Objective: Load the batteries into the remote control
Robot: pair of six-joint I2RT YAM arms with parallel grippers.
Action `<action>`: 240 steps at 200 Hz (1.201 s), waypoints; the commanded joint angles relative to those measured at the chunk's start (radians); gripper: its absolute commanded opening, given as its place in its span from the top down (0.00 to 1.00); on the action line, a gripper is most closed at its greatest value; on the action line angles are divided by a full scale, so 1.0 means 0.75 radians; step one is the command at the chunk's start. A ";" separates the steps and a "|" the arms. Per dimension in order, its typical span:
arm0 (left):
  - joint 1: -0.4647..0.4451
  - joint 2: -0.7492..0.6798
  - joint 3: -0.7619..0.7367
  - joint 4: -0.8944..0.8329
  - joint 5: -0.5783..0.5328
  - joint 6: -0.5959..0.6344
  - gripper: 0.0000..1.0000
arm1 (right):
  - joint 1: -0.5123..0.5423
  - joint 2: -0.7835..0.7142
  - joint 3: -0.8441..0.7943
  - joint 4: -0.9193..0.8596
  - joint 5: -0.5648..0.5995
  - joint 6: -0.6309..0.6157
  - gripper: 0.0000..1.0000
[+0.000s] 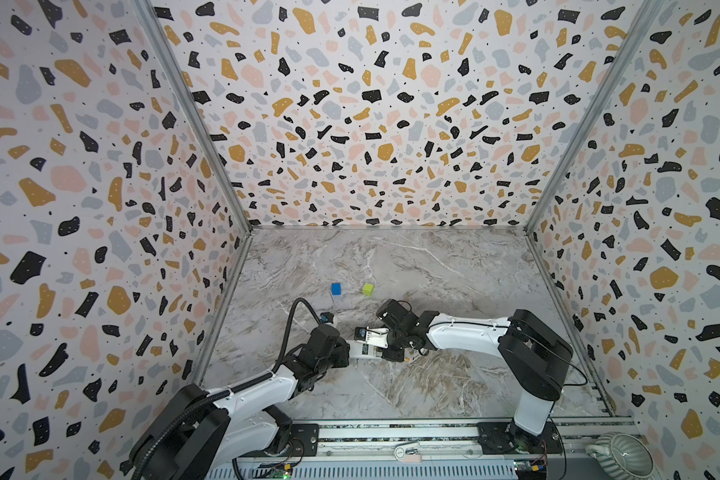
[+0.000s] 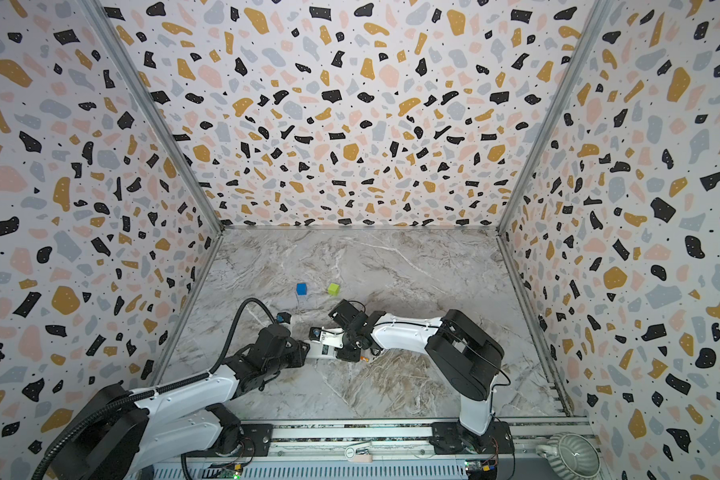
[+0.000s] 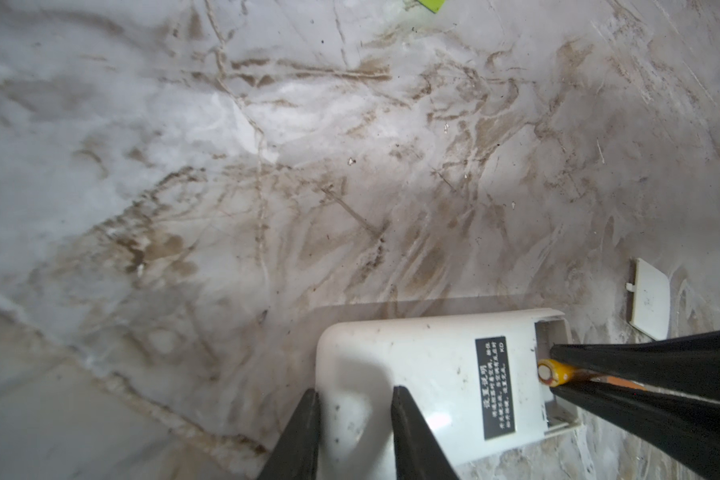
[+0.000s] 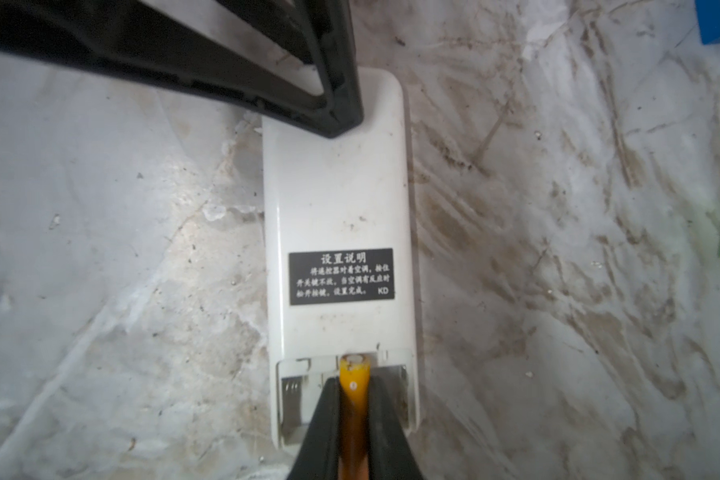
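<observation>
Our white oblong plastic remote control lies back up toward the marbled counter's near edge. Right end effector clamps a thin orange battery at the open bay — tilted, it could jam. Left end effector straddles the remote; we cannot tell its grip.

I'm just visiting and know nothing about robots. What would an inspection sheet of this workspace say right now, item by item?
Surface: marble-look tabletop, brown smudges.
Job's things: white remote control lies back up, battery bay open; a small white lid lies beside it; one orange battery at the bay.
Clutter: blue cube, green cube, beyond the grippers.
Grippers: right gripper shut on the battery; left gripper fingers apart over the remote control's far end, clamping unclear.
Cables: black hose arches behind the left gripper; thin wire loops behind the right.
Surroundings: speckled walls, metal rail, ribbed pot.
</observation>
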 commanded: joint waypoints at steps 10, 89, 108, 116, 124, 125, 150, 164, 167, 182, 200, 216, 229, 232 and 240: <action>-0.001 0.017 -0.037 -0.064 0.014 0.018 0.69 | 0.018 -0.010 -0.020 -0.069 -0.025 -0.027 0.82; -0.001 0.018 -0.037 -0.065 0.011 0.016 0.69 | 0.018 -0.077 -0.063 0.005 0.054 0.005 0.68; -0.001 0.015 -0.038 -0.066 0.011 0.014 0.69 | 0.018 -0.096 -0.069 0.023 0.080 0.015 0.67; -0.001 0.014 -0.038 -0.065 0.009 0.014 0.69 | 0.016 -0.105 -0.074 0.026 0.084 0.018 0.67; -0.002 0.016 -0.038 -0.065 0.009 0.015 0.69 | 0.015 -0.114 -0.077 0.033 0.090 0.020 0.66; -0.002 0.015 -0.037 -0.065 0.009 0.014 0.69 | 0.014 -0.116 -0.078 0.033 0.092 0.020 0.66; -0.001 0.017 -0.037 -0.062 0.009 0.014 0.69 | 0.016 -0.121 -0.087 0.031 0.125 0.024 0.66; -0.001 0.017 -0.037 -0.058 0.011 0.016 0.69 | 0.015 -0.120 -0.089 0.027 0.125 0.024 0.67; -0.001 0.017 -0.037 -0.057 0.010 0.016 0.69 | 0.015 -0.119 -0.091 0.025 0.124 0.024 0.67; -0.001 0.017 -0.039 -0.058 0.011 0.016 0.69 | 0.015 -0.119 -0.093 0.023 0.112 0.022 0.68; -0.001 0.015 -0.039 -0.058 0.011 0.015 0.69 | 0.016 -0.112 -0.091 0.019 0.101 0.012 0.70; -0.001 0.015 -0.041 -0.057 0.011 0.014 0.69 | 0.015 -0.102 -0.089 0.014 0.092 -0.003 0.73; -0.001 0.016 -0.041 -0.057 0.013 0.014 0.69 | 0.015 -0.087 -0.080 0.006 0.080 -0.019 0.76; -0.001 0.015 -0.041 -0.059 0.013 0.014 0.69 | 0.015 -0.083 -0.078 0.004 0.077 -0.022 0.76; -0.001 0.015 -0.041 -0.058 0.013 0.014 0.69 | 0.015 -0.075 -0.070 -0.006 0.072 -0.031 0.78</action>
